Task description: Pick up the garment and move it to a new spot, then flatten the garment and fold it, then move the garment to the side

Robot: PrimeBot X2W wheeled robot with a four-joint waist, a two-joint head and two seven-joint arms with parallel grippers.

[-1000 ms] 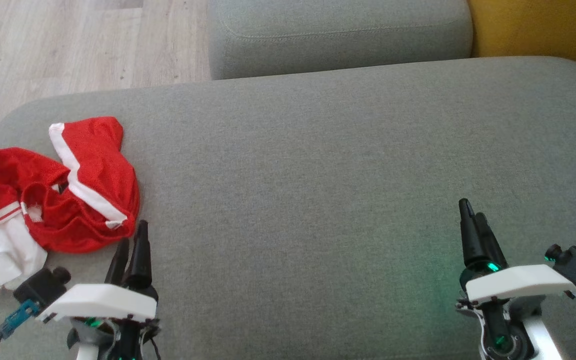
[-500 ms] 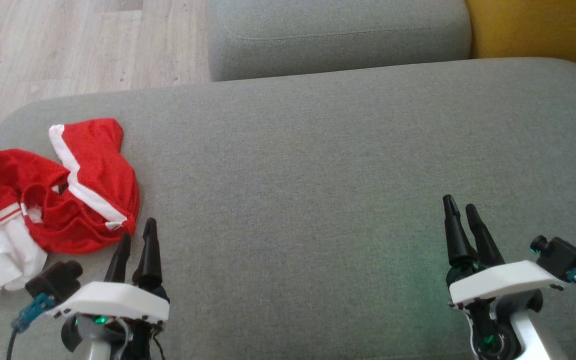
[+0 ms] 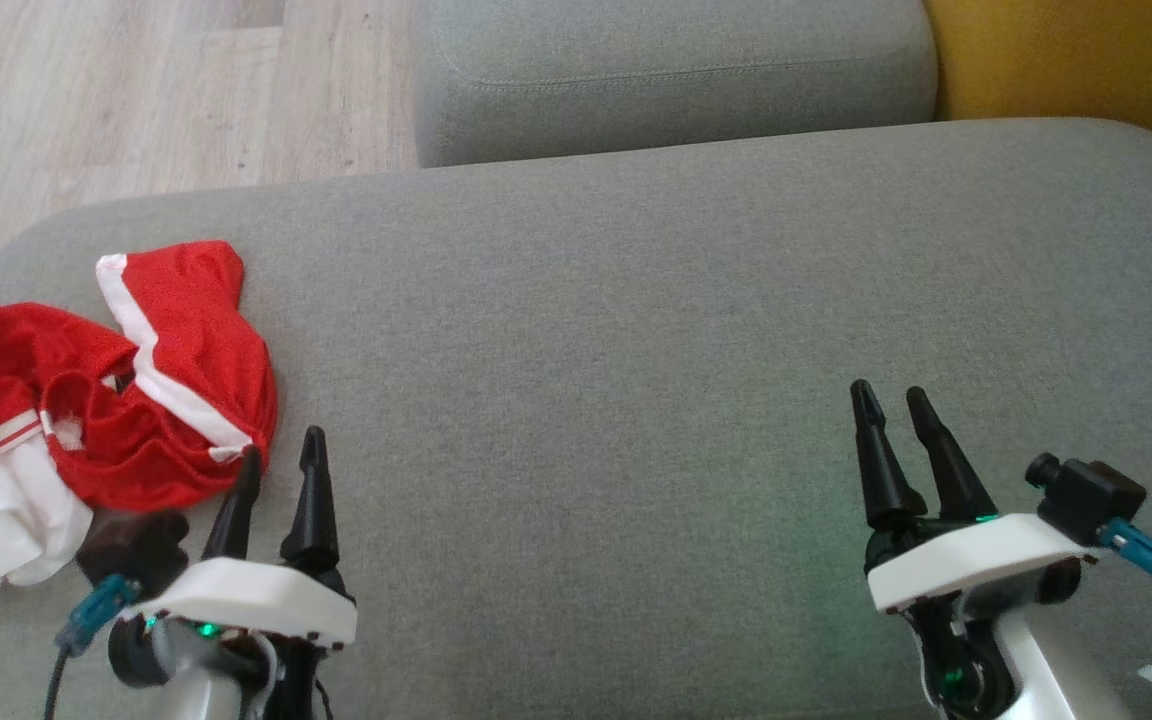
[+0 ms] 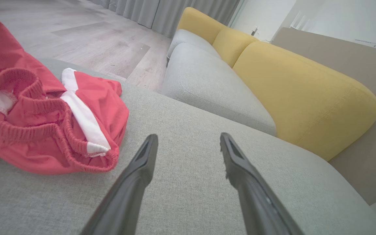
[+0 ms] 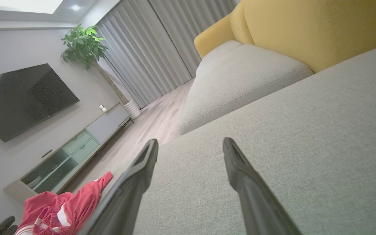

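Two hands, both spread wide, nothing held. Left hand [image 3: 283, 445] is the near one: the red shorts [image 3: 166, 380] lie crumpled at the left end of the couch seat [image 3: 636, 350], ahead-left of it, hem just beside one fingertip. Right hand [image 3: 888, 392] is well apart. The heap is bunched with no clean long axis. Thin mesh, white stripes, gathered elastic waistband, on coarse grey weave.

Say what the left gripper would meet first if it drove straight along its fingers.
Probably the bare grey cushion: the open left gripper aims just past the red garment, which lies to its left. Depth is unclear.
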